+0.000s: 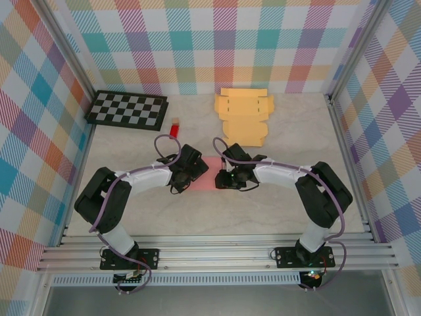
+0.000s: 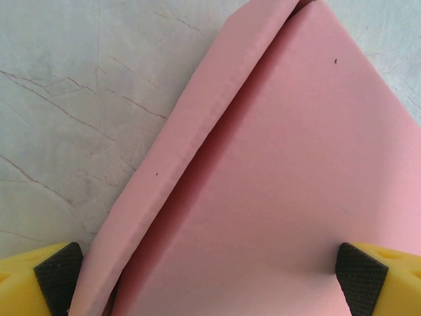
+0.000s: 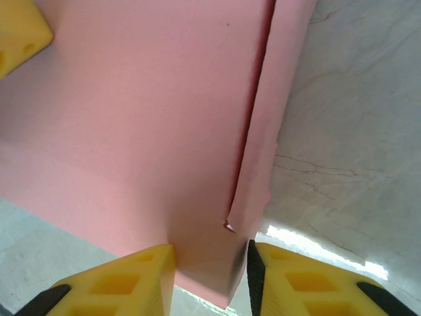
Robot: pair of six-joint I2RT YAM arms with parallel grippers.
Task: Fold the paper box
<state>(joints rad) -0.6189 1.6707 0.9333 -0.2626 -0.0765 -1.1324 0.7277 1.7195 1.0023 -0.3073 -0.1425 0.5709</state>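
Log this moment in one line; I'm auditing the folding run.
stage: fold underway | left gripper: open, straddling pink box | right gripper: partly open, around its corner | orange blanks: flat, at back

Overhead camera plus two close wrist cameras

The top external view looks down from above and behind the arm bases, far enough back to take in the whole desk [image 1: 283,210] and the plaid walls [image 1: 230,39]. The left wrist view faces down past the left pincer [image 2: 209,273], very near the pink sheet [image 2: 283,184]. The right wrist view faces down past the right pincer [image 3: 210,257], equally near. All three views share that sheet and the desk around it. The yellow tip [image 3: 20,33] in the right wrist view's corner is probably the left pincer, seen from the opposite side.
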